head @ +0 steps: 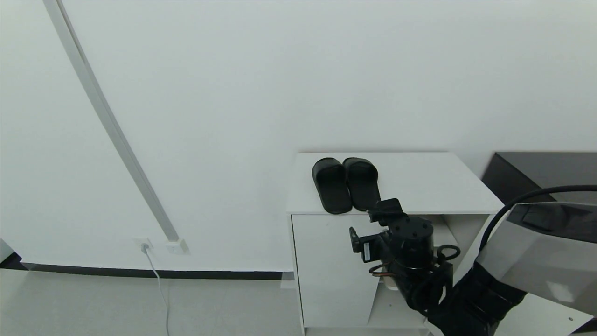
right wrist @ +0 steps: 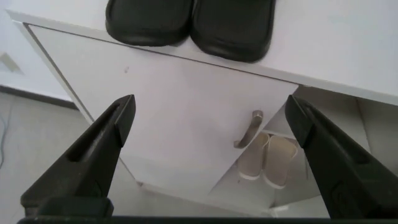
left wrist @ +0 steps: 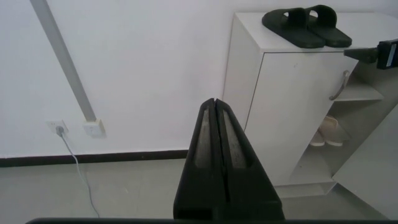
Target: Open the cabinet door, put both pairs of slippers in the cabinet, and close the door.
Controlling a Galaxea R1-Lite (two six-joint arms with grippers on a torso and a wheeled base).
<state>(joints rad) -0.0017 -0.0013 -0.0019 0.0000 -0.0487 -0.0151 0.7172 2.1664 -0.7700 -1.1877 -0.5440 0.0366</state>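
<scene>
A pair of black slippers [head: 345,184] lies side by side on top of the white cabinet [head: 419,179], near its front left edge. My right gripper [head: 383,210] hovers open just in front of the cabinet's top edge, right below the black slippers [right wrist: 189,18]. Its jaws are spread wide, facing the cabinet door [right wrist: 174,118] and its metal handle [right wrist: 249,127]. Beside the door the right half stands open, with a beige pair of slippers [right wrist: 268,158] on a shelf inside. My left gripper [left wrist: 215,109] is shut and empty, held back to the left of the cabinet [left wrist: 292,112].
A wall socket with a hanging cable [head: 145,246] and a slanted cable duct [head: 116,135] are on the wall to the left. A dark piece of furniture [head: 536,172] stands right of the cabinet. Bare floor [head: 140,308] lies left of the cabinet.
</scene>
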